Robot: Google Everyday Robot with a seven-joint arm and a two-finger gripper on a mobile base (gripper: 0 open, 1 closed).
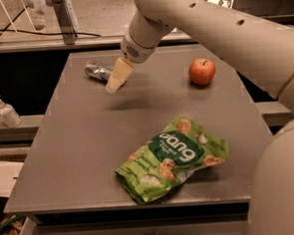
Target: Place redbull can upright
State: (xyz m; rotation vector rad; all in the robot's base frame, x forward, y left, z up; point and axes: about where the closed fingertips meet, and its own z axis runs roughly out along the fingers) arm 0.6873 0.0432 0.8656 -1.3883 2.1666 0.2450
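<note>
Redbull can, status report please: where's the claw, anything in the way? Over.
Gripper by the redbull can, contact unclear. Can lying on its side, far-left corner of table. Apple and snack bag well apart, nothing blocking.

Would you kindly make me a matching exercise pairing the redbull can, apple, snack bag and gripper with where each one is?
Things:
1 redbull can
2 apple
3 snack bag
4 gripper

Places:
A lying flat near the front edge of the table
B sitting at the far right
C hanging over the table, close by the can
D lying on its side at the far left

Pairs: 1-D; 2-B; 3-A; 4-C
</note>
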